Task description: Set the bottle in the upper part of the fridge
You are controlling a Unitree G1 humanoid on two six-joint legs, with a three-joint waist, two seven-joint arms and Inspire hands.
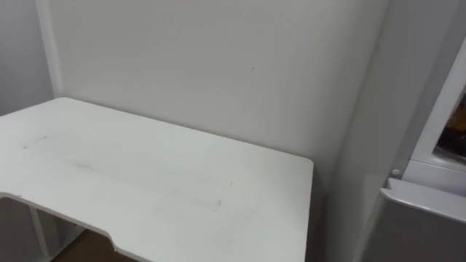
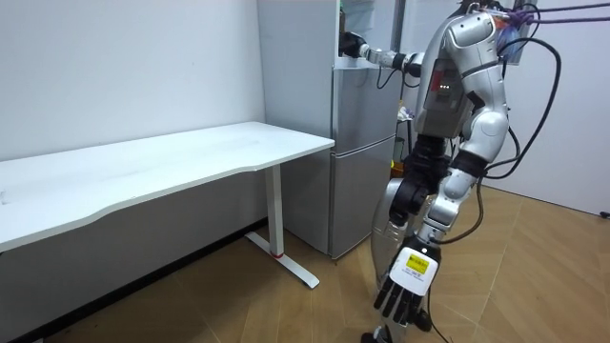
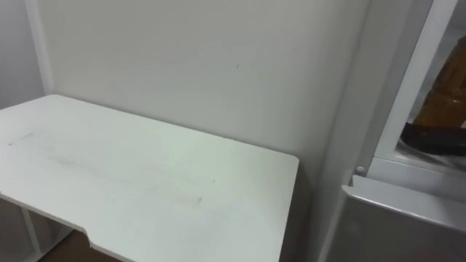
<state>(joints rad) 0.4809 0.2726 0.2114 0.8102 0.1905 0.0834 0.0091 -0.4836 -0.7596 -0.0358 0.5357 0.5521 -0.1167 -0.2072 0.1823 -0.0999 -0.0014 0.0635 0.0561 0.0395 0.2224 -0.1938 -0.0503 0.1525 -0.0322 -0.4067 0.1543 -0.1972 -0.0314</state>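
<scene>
I stand beside a grey fridge (image 2: 362, 157) at the end of a white table (image 2: 162, 167). My right arm stretches out to the fridge's upper compartment, and my right hand (image 2: 352, 45) is at its front edge; its grip cannot be made out. In the right eye view the dark hand (image 3: 431, 136) lies inside the opening, with a brown-orange shape (image 3: 443, 102), perhaps the bottle, just above it. My left hand (image 2: 405, 286) hangs low by my leg, fingers relaxed and holding nothing.
The white table (image 1: 145, 182) has a bare top and runs off to my left along the wall. The lower fridge door's top edge (image 3: 408, 207) juts out at the right. Wooden floor (image 2: 534, 276) lies behind me.
</scene>
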